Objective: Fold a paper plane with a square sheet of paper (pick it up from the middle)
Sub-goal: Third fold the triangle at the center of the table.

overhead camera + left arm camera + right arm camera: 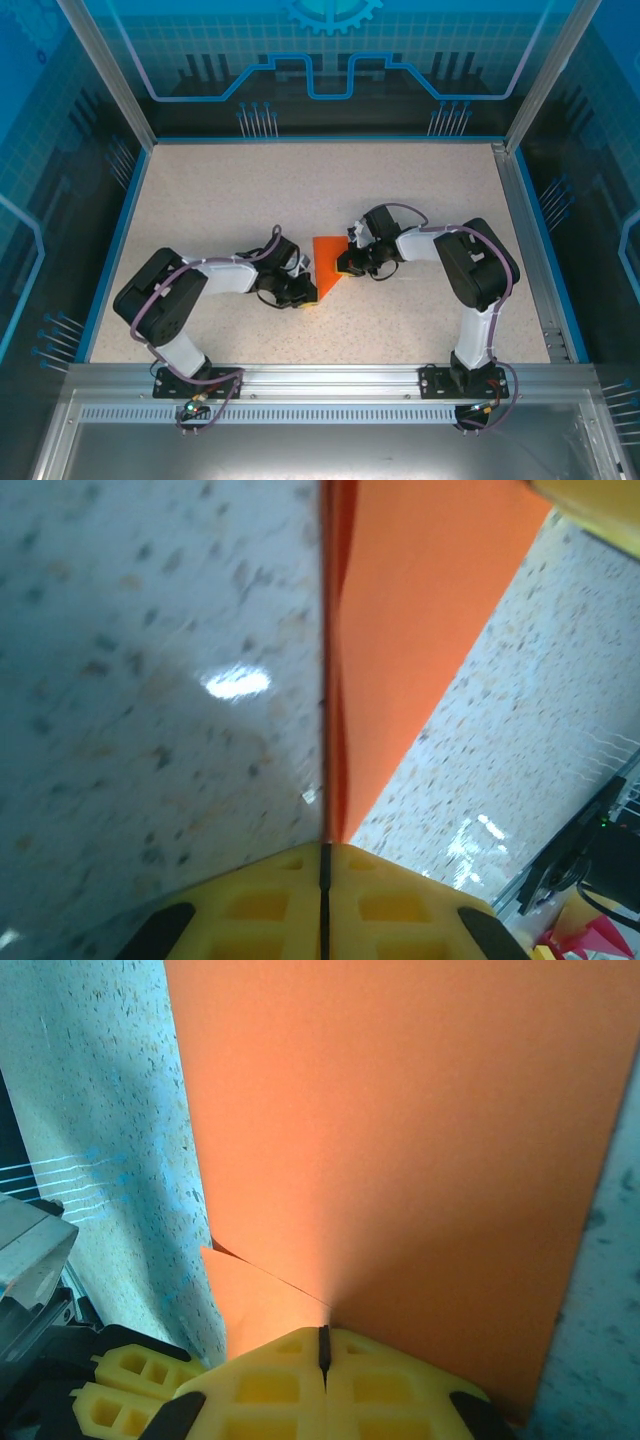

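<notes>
The top external camera is fixed high above and behind the two arm bases. It looks down from far on the whole speckled table (430, 200). The left wrist camera sits just behind the left gripper (325, 852), low over the table, and faces along the orange paper (420, 630). The right wrist camera looks past the right gripper (323, 1335), very near this paper. All three views share the paper.

No legible txt, labels, brands or nos. anywhere in view.

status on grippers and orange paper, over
Left gripper shut on the square sheet of paper, at its tip. Right gripper shut on its edge. Paper folded, wedge-shaped. Nothing in the way on the table.
</notes>
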